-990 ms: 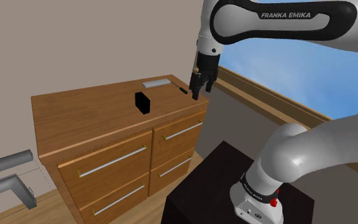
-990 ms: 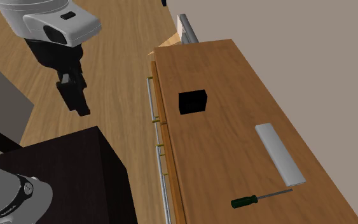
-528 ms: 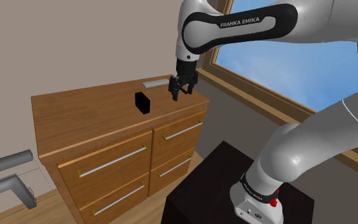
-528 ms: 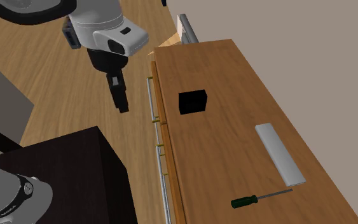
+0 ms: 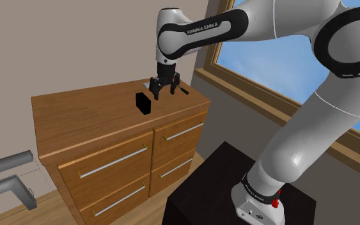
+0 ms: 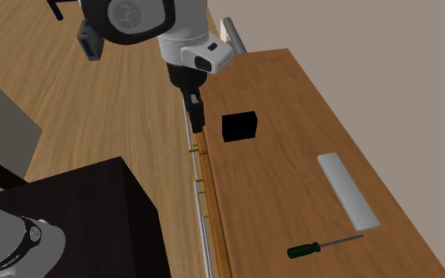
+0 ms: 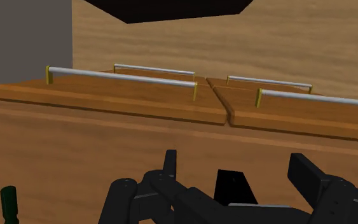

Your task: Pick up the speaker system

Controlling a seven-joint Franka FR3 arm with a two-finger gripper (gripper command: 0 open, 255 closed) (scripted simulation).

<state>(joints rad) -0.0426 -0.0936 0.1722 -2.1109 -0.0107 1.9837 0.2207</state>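
The speaker (image 5: 144, 103) is a small black box standing on the wooden dresser top (image 5: 76, 112). In the second exterior view the speaker (image 6: 239, 127) sits near the dresser's front edge. My gripper (image 5: 158, 95) hangs open well above the top, a short way to the shoulder view's right of the speaker and apart from it. Seen from the second exterior view, the gripper (image 6: 196, 118) is over the front edge, left of the box. In the wrist view the black speaker (image 7: 230, 189) shows low between the spread fingers (image 7: 170, 167), untouched.
A flat grey bar (image 6: 347, 189) and a green-handled screwdriver (image 6: 323, 246) lie on the dresser top (image 6: 292, 87), further along from the speaker. Drawer fronts carry long metal handles (image 5: 114, 162). The black stand (image 5: 236, 185) is below, and a window (image 5: 300, 70) lies at the right.
The arm has swung to the shoulder view's left, carrying the gripper from beyond the dresser's corner to well above the top near the speaker. The speaker, bar and screwdriver have not moved.
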